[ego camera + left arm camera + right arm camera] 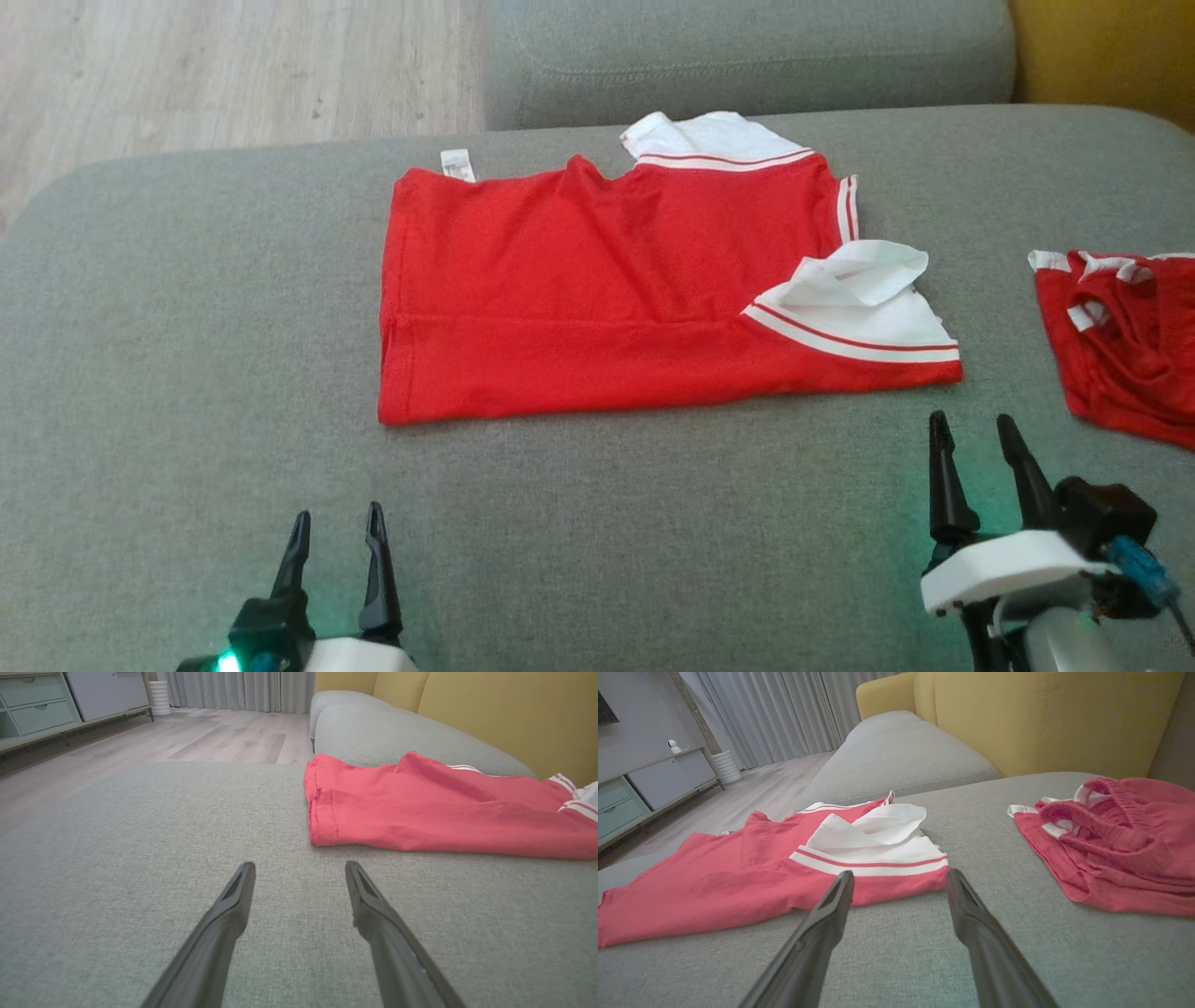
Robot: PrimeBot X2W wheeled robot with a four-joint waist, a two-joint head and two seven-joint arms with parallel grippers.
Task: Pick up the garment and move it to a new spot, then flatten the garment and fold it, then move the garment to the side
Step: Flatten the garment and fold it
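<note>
Beyond the spread left claw and right claw lies a folded red garment.

Head view looks down on grey cushion; both wrist views skim low, sharing red garment.

A broad grey sofa seat carries everything here. Spread flat near its middle, a little toward twelve o'clock, lies a red shirt with white, red-striped sleeves: one sleeve sticks out at the shirt's one o'clock corner, the other is folded loosely over its four o'clock corner. A small white label pokes out at its eleven o'clock edge. Well apart, at three o'clock on the seat, sits a second red garment, crumpled, with white trim.
</note>
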